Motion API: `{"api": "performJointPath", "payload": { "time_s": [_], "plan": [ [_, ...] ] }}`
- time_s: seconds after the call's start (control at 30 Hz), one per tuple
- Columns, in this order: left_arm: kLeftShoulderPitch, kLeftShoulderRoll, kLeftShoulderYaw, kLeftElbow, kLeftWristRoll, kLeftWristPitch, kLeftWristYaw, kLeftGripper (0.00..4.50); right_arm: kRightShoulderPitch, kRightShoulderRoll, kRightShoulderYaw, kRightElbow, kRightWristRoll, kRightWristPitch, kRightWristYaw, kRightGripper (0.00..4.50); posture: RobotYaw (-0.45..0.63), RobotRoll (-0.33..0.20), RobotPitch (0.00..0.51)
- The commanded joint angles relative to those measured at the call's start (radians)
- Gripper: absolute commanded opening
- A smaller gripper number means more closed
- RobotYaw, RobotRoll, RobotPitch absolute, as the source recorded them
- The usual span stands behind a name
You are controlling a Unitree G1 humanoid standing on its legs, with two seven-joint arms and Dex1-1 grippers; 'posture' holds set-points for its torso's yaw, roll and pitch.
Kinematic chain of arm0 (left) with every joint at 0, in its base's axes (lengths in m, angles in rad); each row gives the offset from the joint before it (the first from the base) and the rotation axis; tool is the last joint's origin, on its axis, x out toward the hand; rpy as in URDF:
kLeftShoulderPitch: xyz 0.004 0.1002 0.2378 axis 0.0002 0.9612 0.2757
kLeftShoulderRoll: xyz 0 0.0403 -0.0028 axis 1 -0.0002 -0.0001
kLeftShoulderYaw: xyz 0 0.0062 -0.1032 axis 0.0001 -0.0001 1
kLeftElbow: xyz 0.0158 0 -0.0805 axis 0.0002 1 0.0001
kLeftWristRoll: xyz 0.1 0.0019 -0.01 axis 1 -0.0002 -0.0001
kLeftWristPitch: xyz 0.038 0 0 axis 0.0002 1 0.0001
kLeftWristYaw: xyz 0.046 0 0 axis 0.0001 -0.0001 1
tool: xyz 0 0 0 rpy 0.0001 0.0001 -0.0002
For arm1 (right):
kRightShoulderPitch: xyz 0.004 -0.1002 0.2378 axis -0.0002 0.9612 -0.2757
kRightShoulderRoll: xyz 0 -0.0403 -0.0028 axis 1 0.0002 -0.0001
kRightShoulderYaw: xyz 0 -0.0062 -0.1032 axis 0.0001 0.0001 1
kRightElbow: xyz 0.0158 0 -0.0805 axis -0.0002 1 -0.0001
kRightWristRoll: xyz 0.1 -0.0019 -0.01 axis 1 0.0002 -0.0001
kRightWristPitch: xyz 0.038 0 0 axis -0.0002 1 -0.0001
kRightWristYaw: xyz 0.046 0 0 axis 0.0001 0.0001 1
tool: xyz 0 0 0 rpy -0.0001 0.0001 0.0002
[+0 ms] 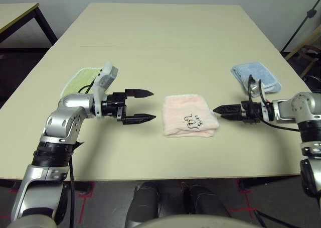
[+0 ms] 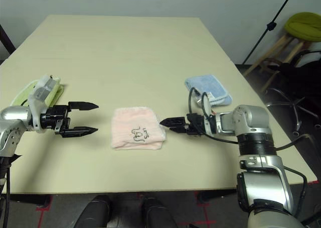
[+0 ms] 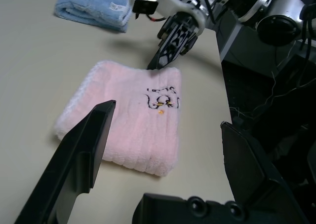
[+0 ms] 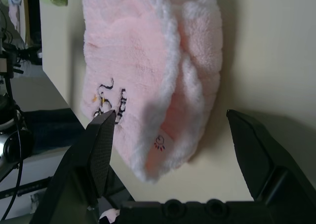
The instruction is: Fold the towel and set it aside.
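The towel (image 1: 189, 116) lies folded into a small pink rectangle near the table's front middle, its dark embroidered motif facing up. My left gripper (image 1: 153, 105) hovers just left of it, pointing at it, open and holding nothing. My right gripper (image 1: 218, 111) is just right of the towel, its tips close to the folded edge, also open and holding nothing. The left wrist view looks between its fingers (image 3: 84, 150) at the towel (image 3: 126, 120), with the right gripper (image 3: 168, 46) beyond. In the right wrist view the towel's layered, white-trimmed edge (image 4: 148, 71) faces the fingers (image 4: 98, 150).
A light-blue folded cloth (image 1: 255, 77) lies at the right, behind my right arm. A yellow-green folded cloth (image 1: 80, 81) lies at the left, behind my left arm. A second table (image 1: 20, 12) stands at the far left, and a stool (image 2: 303, 27) and a stand are off the right.
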State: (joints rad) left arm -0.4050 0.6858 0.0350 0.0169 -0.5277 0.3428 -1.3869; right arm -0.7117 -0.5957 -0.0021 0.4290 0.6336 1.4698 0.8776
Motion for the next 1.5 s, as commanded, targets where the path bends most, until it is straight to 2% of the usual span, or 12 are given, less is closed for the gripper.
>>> {"api": "performJointPath", "payload": {
  "time_s": [0.03, 0.13, 0.47, 0.5, 0.67, 0.8, 0.93, 1.03, 1.13, 1.27, 1.4, 1.5],
  "plan": [
    [0.013, -0.005, 0.002, -0.027, -0.01, -0.019, 0.004, 4.48, -0.013, 0.051, 0.007, 0.042, -0.034, -0.004, -0.059, 4.5, 0.15, 0.0, 0.094],
    [0.015, 0.0, 0.002, -0.031, -0.016, -0.015, 0.007, 4.5, -0.015, 0.09, -0.007, 0.055, -0.05, -0.02, -0.097, 3.85, 0.16, 0.0, 0.098],
    [0.017, 0.017, 0.004, -0.016, -0.025, -0.028, -0.008, 4.5, 0.02, 0.149, -0.118, -0.002, -0.02, 0.029, -0.164, 0.17, 0.16, 0.0, 0.104],
    [0.017, 0.017, 0.001, -0.015, -0.025, -0.027, -0.01, 4.5, 0.025, 0.161, -0.141, -0.008, -0.019, 0.034, -0.177, 0.05, 0.16, 0.0, 0.104],
    [0.012, 0.023, -0.005, 0.002, -0.018, -0.026, -0.02, 4.5, 0.041, 0.254, -0.333, -0.048, 0.011, 0.056, -0.265, 0.05, 0.13, 0.0, 0.105],
    [0.004, 0.027, -0.005, 0.014, -0.016, -0.022, -0.024, 4.5, -0.016, 0.332, -0.593, -0.09, 0.049, -0.033, -0.41, 0.05, 0.12, 0.0, 0.104],
    [-0.01, 0.028, -0.014, 0.039, -0.006, -0.03, -0.031, 4.5, -0.079, 0.341, -0.764, -0.166, 0.08, -0.191, -0.553, 0.05, 0.1, 0.0, 0.104],
    [-0.021, 0.024, -0.022, 0.052, -0.003, -0.034, -0.036, 4.5, -0.107, 0.329, -0.845, -0.207, 0.088, -0.331, -0.656, 0.05, 0.09, 0.0, 0.104],
    [-0.032, 0.021, -0.027, 0.063, 0.001, -0.036, -0.037, 4.5, -0.11, 0.31, -0.902, -0.239, 0.094, -0.471, -0.738, 0.05, 0.08, 0.0, 0.105],
    [-0.041, 0.015, -0.031, 0.077, 0.007, -0.039, -0.04, 4.5, -0.068, 0.299, -0.923, -0.245, 0.078, -0.616, -0.826, 0.05, 0.07, 0.0, 0.11],
    [-0.051, 0.004, -0.036, 0.087, 0.013, -0.041, -0.038, 4.5, -0.031, 0.302, -0.924, -0.16, 0.085, -0.713, -0.881, 0.05, 0.06, 0.0, 0.111],
    [-0.053, -0.004, -0.037, 0.088, 0.014, -0.038, -0.032, 4.5, -0.017, 0.289, -0.909, -0.012, 0.078, -0.771, -0.871, 0.05, 0.06, 0.0, 0.111]
  ]
}}
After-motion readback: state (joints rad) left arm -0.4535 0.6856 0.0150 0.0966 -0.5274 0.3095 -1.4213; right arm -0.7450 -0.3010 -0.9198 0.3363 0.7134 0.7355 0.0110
